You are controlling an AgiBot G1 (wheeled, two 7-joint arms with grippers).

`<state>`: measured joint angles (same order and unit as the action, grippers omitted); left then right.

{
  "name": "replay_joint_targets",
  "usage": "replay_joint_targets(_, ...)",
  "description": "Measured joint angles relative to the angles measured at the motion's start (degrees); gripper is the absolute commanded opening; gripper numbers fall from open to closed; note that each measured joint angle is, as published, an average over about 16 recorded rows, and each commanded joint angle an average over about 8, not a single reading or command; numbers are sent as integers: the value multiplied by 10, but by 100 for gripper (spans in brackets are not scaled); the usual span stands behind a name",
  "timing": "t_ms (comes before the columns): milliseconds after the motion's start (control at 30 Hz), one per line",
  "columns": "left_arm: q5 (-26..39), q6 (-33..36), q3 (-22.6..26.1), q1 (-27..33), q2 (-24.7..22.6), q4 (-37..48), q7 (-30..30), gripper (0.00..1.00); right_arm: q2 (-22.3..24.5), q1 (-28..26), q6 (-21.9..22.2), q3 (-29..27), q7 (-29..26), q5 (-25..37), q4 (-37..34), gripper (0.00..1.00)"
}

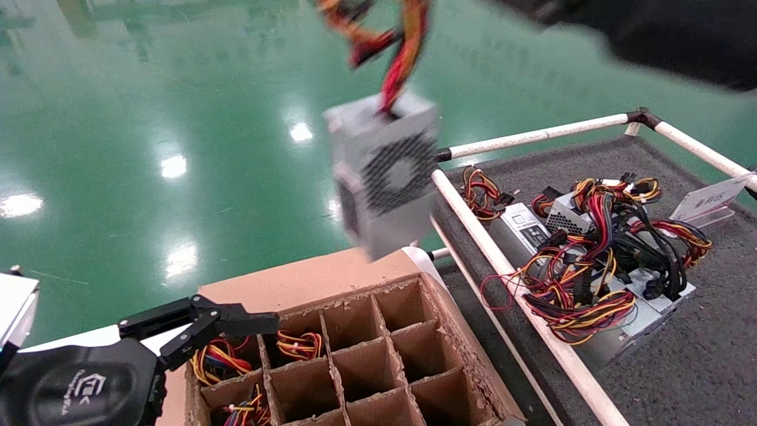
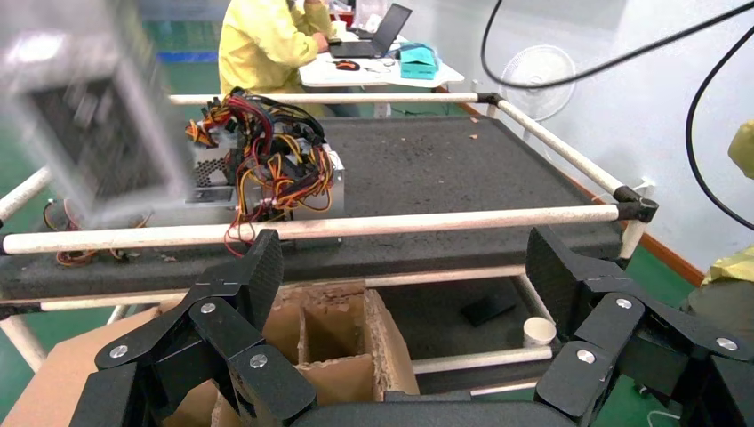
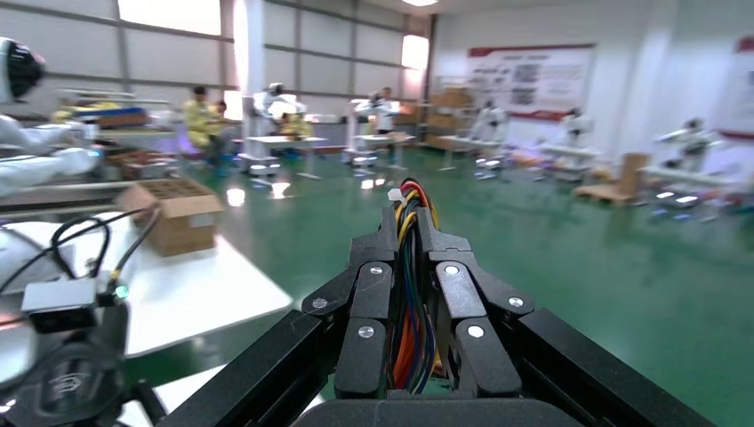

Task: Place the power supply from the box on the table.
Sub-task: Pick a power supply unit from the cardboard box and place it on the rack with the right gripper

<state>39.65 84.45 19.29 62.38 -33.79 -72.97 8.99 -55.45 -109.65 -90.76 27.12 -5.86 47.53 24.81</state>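
The power supply, a silver-grey brick with a perforated vent, hangs in the air by its red and yellow wires. It is above the box's far edge, beside the table's left rail. My right gripper is shut on that wire bundle; the head view shows only its dark arm. The power supply also appears blurred in the left wrist view. The box has a grid of cardboard cells. My left gripper stands open and holds nothing, by the box's left side.
A pile of power supplies with tangled wires lies on the dark grey table, next to a flat labelled unit and a placard. Wires fill the box's left cells. A paper cup sits on the lower shelf.
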Motion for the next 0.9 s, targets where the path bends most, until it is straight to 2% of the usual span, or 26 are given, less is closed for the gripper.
replay_joint_targets(500, 0, 0, 0, 0, 0, 0, 0, 100, 194, -75, -3, 20, -33, -14, 30, 0)
replay_joint_targets(900, 0, 0, 0, 0, 0, 0, 0, 100, 335, -87, -5, 60, -37, -28, 44, 0)
